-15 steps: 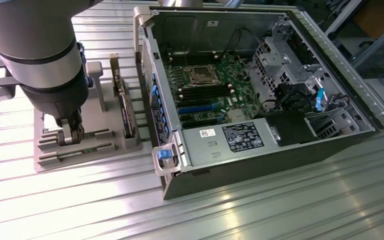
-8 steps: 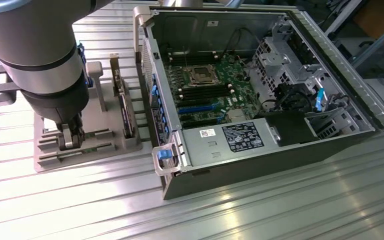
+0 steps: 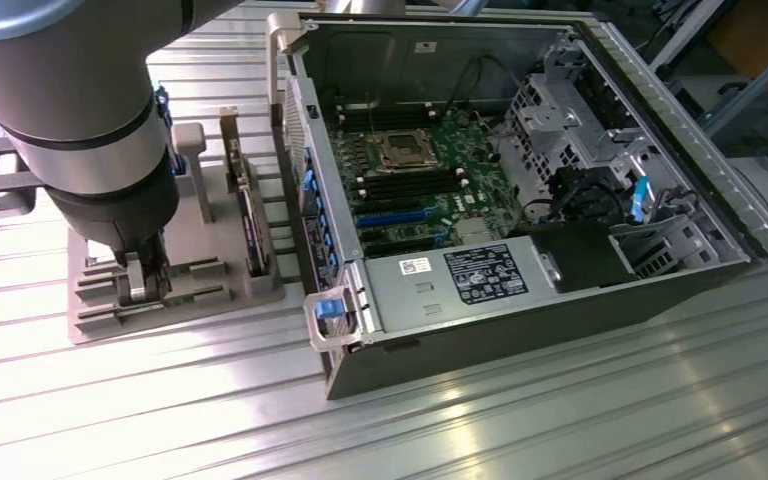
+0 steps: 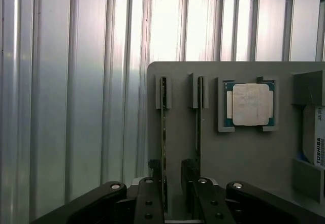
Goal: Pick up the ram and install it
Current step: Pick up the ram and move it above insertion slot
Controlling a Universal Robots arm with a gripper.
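- Grey holder (image 4: pixel 244 158) on the aluminium tabletop (image 4: pixel 76 107), carrying the ram (image 4: pixel 163 127) upright on edge in the slot nearest one side edge, a second stick (image 4: pixel 199 122) just beside it, a processor (image 4: pixel 250 104) beyond.
- Gripper (image 4: pixel 171 176) low over that slot, fingers (image 4: pixel 155 176) parted and straddling the ram, clamping nothing.
- Looks off-centre: stick nearer one finger than the other, so worth centring before any squeeze.
- Best kept square to the board's flat faces, to avoid tilting it in the slot.
- Open computer case (image 3: pixel 531 290) right beside the holder on the tabletop.

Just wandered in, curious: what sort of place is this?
Probably a robotics lab bench for computer assembly: an open black desktop computer case, a square silver processor chip in a grey holder, a large grey robot arm.
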